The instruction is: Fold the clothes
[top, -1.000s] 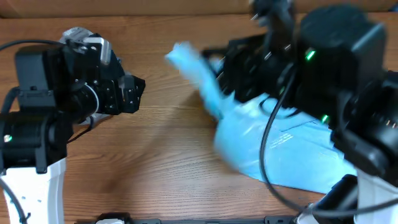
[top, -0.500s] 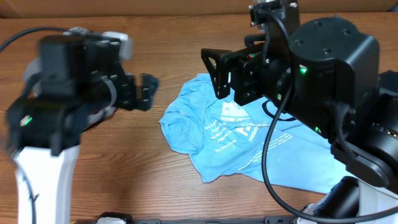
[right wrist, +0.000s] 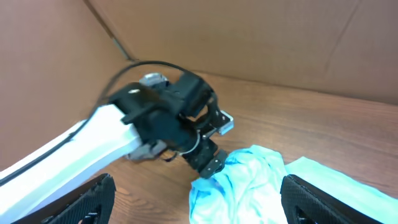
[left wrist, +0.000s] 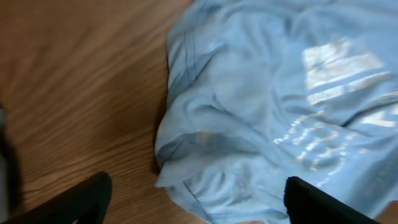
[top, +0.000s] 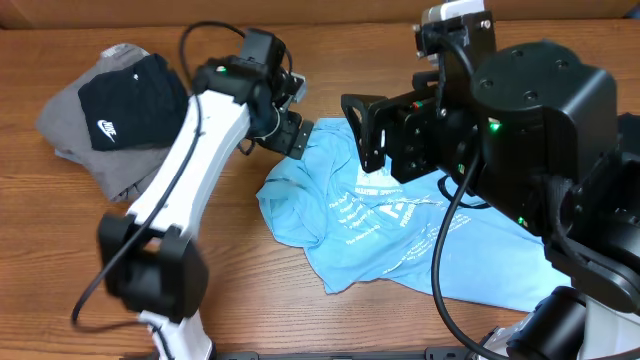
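Observation:
A light blue T-shirt [top: 400, 230] with white lettering lies crumpled on the wooden table, right of centre. My left gripper [top: 290, 135] reaches across to the shirt's upper left edge. In the left wrist view it [left wrist: 196, 199] stands open well above the shirt's bunched hem [left wrist: 205, 155], holding nothing. My right gripper [top: 362, 135] hovers open over the shirt's top edge; the right wrist view shows its fingers [right wrist: 87, 199] wide apart, with the shirt [right wrist: 249, 180] and the left gripper [right wrist: 208, 165] below. Grey and black Nike pieces [top: 115, 115] sit piled at the far left.
A brown cardboard wall [right wrist: 249, 37] closes off the back of the table. A black cable [top: 440, 250] from the right arm hangs over the shirt. Bare wood [top: 250, 290] lies in front of the shirt and the left arm's base [top: 150, 280].
The shirt dropped from the air onto the table as the right gripper opened. The left arm swung from the far left over to the shirt's upper left edge, uncovering the Nike pile.

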